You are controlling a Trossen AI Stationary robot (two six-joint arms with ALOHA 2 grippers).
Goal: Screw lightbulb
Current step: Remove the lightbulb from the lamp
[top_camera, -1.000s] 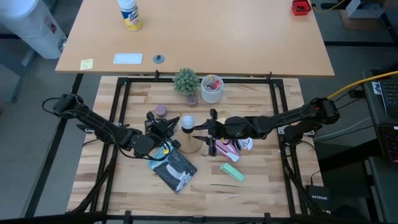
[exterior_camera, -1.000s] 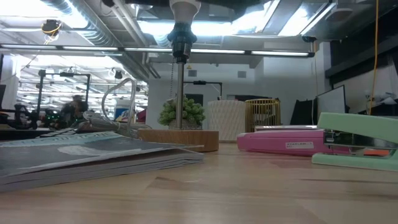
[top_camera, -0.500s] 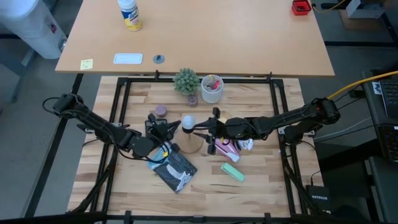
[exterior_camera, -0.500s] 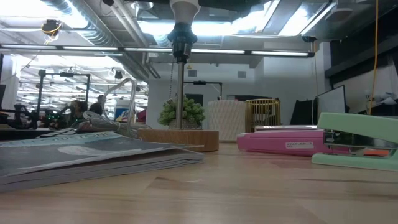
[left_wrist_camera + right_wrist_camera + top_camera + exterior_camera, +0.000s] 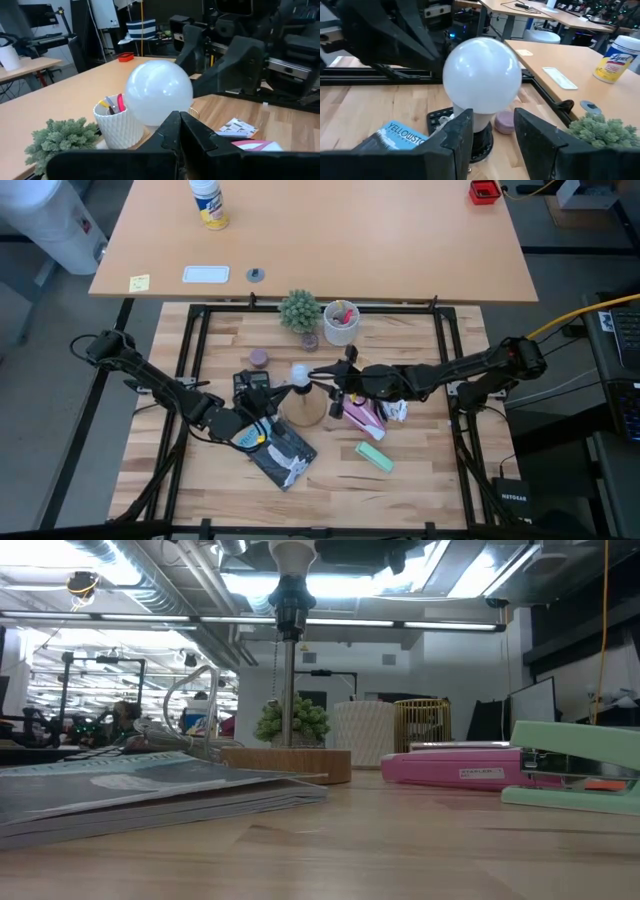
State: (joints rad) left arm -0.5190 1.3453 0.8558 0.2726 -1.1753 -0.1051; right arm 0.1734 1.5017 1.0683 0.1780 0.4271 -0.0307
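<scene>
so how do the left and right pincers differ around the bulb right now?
The left pincer is shut, fingers pressed together just below the lightbulb, holding nothing. The right pincer has its fingers apart, straddling the bulb's neck above the socket. The left comes in from the left side, the right from the opposite side. Both sit at the lamp's top.

Lightbulb (image 5: 298, 373): white, frosted, pear-shaped globe, neck down, upright. Sits in dark socket atop a slim metal post over round wooden base, approx table centre. Low view: bulb (image 5: 292, 554) at 12 o'clock of post, only lower part in shot. Wrist views: globe (image 5: 158, 92) (image 5: 482, 74) smooth, unlit, intact.
</scene>
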